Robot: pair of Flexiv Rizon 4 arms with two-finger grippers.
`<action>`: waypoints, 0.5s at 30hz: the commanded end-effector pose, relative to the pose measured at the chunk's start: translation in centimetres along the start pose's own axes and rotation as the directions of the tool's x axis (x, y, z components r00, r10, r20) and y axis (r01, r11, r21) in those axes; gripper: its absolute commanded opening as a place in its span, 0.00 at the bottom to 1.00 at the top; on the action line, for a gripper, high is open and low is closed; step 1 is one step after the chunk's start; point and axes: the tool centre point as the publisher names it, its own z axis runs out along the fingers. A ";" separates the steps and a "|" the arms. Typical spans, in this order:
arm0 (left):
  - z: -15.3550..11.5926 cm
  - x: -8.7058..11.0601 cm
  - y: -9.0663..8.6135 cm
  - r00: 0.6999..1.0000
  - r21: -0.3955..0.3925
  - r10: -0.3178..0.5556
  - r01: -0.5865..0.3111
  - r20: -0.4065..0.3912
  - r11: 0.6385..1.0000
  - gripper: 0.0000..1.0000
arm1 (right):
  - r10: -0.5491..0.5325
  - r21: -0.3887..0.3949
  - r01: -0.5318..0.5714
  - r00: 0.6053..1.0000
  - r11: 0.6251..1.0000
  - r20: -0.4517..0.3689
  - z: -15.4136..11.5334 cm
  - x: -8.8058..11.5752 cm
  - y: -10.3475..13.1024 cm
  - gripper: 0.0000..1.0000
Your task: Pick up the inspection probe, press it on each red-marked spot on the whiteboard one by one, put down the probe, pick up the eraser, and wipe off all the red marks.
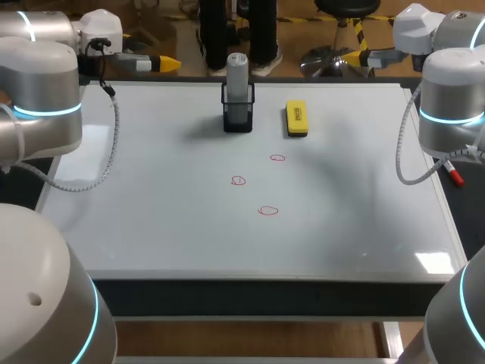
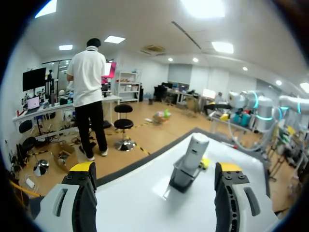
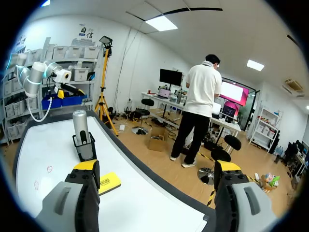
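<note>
The grey inspection probe (image 1: 238,76) stands upright in a black holder (image 1: 238,115) at the far middle of the whiteboard (image 1: 151,220). A yellow eraser (image 1: 296,119) lies just right of it. Three red circle marks (image 1: 277,158) (image 1: 239,180) (image 1: 268,210) sit nearer the middle. My left gripper (image 1: 167,64) hangs open beyond the far left edge, and my right gripper (image 1: 365,55) open beyond the far right edge. In the left wrist view the probe (image 2: 193,152) is ahead of the open gripper (image 2: 155,168). In the right wrist view the probe (image 3: 80,126), eraser (image 3: 109,182) and marks (image 3: 49,169) lie ahead of the open gripper (image 3: 157,166).
A red marker pen (image 1: 453,175) lies off the board's right edge. My arm bases stand at the near corners, with cables hanging beside both side edges of the board.
</note>
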 end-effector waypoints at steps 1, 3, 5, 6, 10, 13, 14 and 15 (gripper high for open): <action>1.1 -0.3 -0.4 0.996 -0.012 0.021 -0.023 -0.088 1.000 1.00 | 0.000 0.002 0.000 1.000 1.000 -0.001 0.0 0.0 0.0 1.00; 1.7 0.2 -0.5 0.991 -0.006 0.034 -0.035 -0.128 0.999 1.00 | 0.000 0.002 0.000 1.000 1.000 -0.001 0.0 0.0 0.0 1.00; 2.4 0.5 -0.5 0.988 -0.003 0.041 -0.042 -0.152 0.999 1.00 | 0.000 0.002 0.000 1.000 1.000 -0.001 0.0 0.0 0.0 1.00; 2.7 0.8 -0.6 0.985 0.000 0.044 -0.044 -0.169 0.999 1.00 | 0.000 0.002 0.000 1.000 1.000 -0.001 0.0 0.0 0.0 1.00; 4.0 1.7 -0.7 0.973 0.006 0.061 -0.061 -0.222 0.998 1.00 | 0.000 0.002 0.000 1.000 1.000 -0.001 0.0 0.0 0.0 1.00; 4.8 2.5 -0.8 0.962 0.014 0.075 -0.074 -0.263 0.997 1.00 | 0.000 0.002 0.000 1.000 1.000 -0.001 0.0 0.0 0.0 1.00; 5.0 2.7 -0.8 0.959 0.019 0.075 -0.073 -0.274 0.997 1.00 | 0.000 0.002 0.000 1.000 1.000 -0.001 0.0 0.0 0.0 1.00; 5.4 2.9 -0.8 0.954 0.017 0.079 -0.078 -0.288 0.997 1.00 | 0.000 0.002 0.000 1.000 1.000 -0.001 0.0 0.0 0.0 1.00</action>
